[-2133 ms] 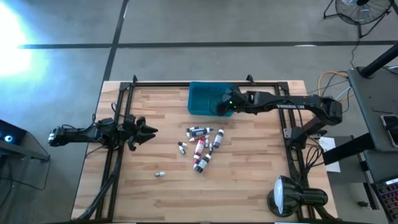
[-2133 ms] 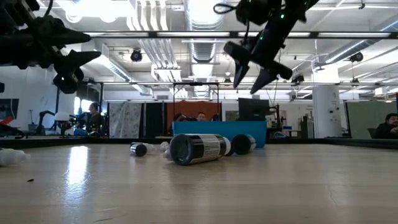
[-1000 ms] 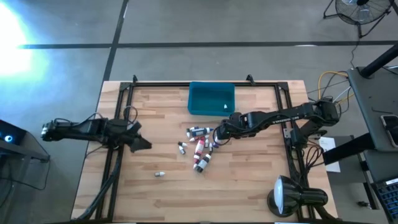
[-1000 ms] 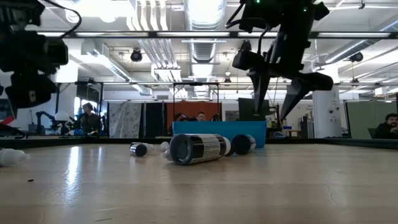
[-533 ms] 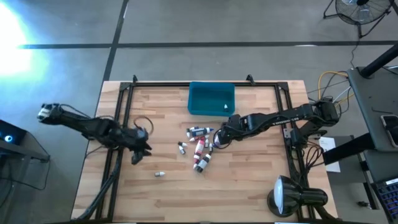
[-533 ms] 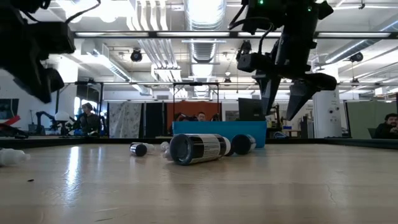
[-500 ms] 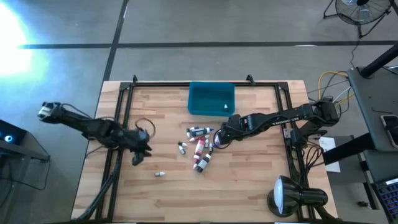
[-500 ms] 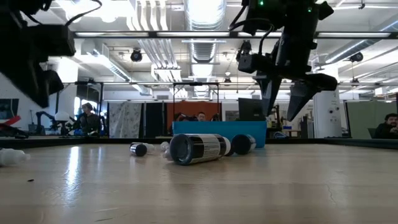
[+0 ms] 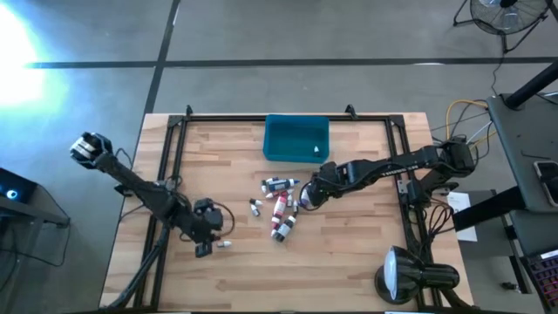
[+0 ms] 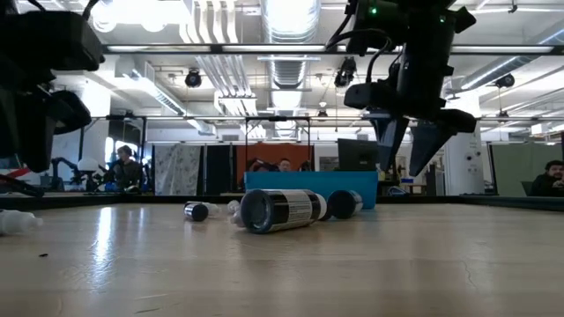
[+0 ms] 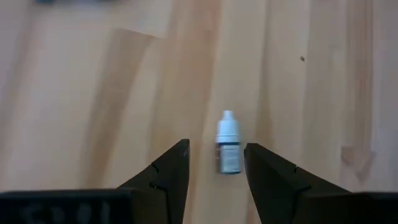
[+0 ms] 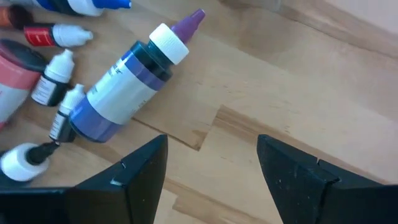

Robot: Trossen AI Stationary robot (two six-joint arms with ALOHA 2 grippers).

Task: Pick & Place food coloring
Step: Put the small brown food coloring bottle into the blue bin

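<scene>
A lone tiny food coloring bottle with a white cap and dark label lies on its side on the wood, apart from the rest. My left gripper is open and low over it, its fingers still above the bottle, not touching. Several more food coloring bottles lie in a heap at the table's middle. My right gripper hangs open just right of the heap, beside a larger purple-capped bottle and small droppers. In the low view its fingers are clear above the table.
The teal bin stands at the table's far edge, with a small white bottle inside. Black frame rails run along the table's left and right sides. A lamp sits at the near right corner.
My left arm has swung from the table's left edge toward the near edge, tipping down until its open fingers are above the lone bottle. My right gripper has moved down from over the bin to beside the heap. No bottle has moved.
</scene>
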